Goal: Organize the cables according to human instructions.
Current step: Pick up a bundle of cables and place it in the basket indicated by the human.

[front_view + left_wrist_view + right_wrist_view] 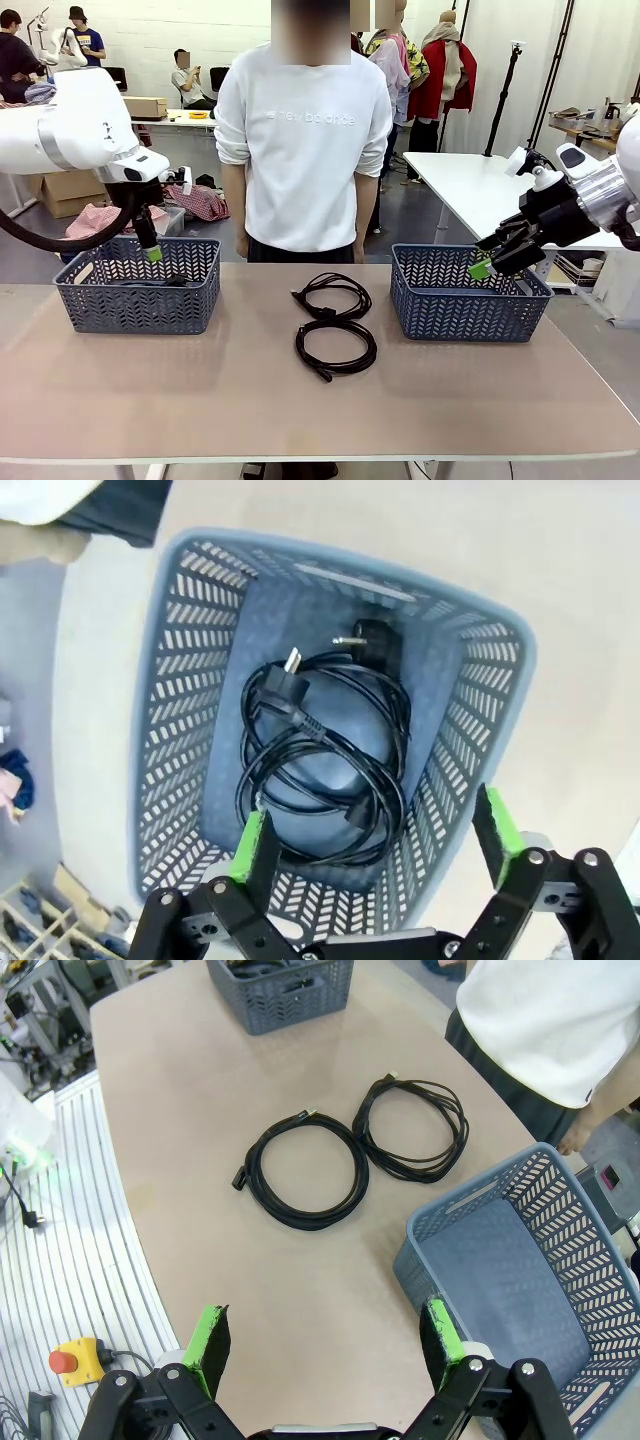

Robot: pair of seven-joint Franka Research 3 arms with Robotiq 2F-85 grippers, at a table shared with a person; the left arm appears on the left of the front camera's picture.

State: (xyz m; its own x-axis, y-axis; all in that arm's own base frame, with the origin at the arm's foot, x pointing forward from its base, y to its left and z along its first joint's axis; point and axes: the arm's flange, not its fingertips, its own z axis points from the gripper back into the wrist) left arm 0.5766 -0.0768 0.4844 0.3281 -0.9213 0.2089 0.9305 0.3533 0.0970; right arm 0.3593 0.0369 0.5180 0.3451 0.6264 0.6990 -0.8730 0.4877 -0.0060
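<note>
While both grippers' (372, 830) (326, 1345) jaws gape wide, black cable coils (330, 318) lie between latticed baskets (135, 300) (470, 310).

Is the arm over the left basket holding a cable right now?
No: the left end effector hangs open above the blue basket, and the coiled power cord lies loose on the basket's floor.

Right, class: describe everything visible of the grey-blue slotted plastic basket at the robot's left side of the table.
The grey-blue slotted plastic basket is rectangular with rounded corners and an open top. Its walls are pierced by slanted slots and its floor looks solid. It stands upright on the beige table. Coiled black power cord with plugs lies flat on its floor. The open left gripper hovers above, touching nothing.
</note>
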